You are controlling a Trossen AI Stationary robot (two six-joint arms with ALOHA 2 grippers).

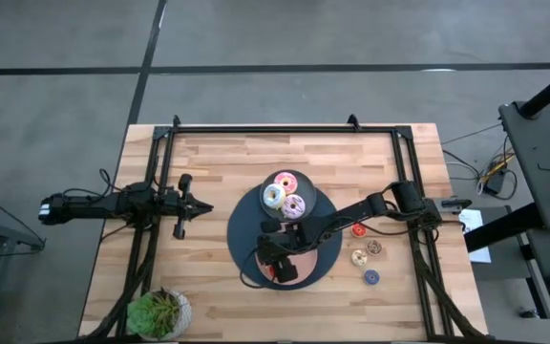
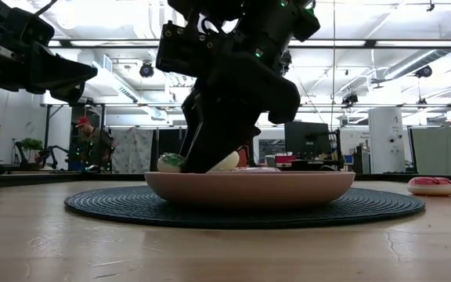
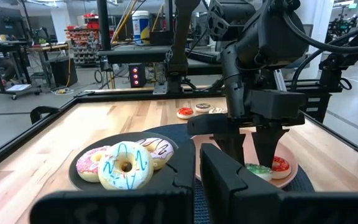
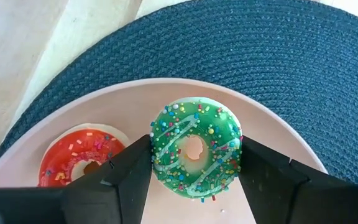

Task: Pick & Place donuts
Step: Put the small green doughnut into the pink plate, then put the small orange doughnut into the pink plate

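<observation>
A green-frosted small donut (image 4: 194,152) lies between the fingers of my right gripper (image 4: 196,163), which is shut on it over the pink plate (image 4: 166,87). A red small donut (image 4: 82,158) lies flat on the same plate. In the high view my right gripper (image 1: 280,263) covers most of that plate (image 1: 310,260). The pink (image 1: 286,182), white (image 1: 273,196) and lilac (image 1: 294,205) large donuts lie on a grey plate (image 1: 304,191). Red (image 1: 359,230), brown (image 1: 374,247), tan (image 1: 358,258) and blue (image 1: 371,277) small donuts lie on the table. My left gripper (image 1: 201,207) waits shut at the table's left. My right gripper pinches the green donut by two opposite sides of its outer rim (image 4: 156,149), one finger on each side. The fingers (image 3: 266,140) come from above, pointing down. The donut lies flat in the hold, low on the pink plate (image 3: 288,177); whether its underside touches the plate I cannot tell.
Both plates sit on a round dark woven mat (image 1: 242,239) in the table's middle. A potted plant (image 1: 158,312) stands at the near left corner. Black frame rails (image 1: 285,127) run along the table's far, left and right sides. Bare wood lies between the mat and my left gripper.
</observation>
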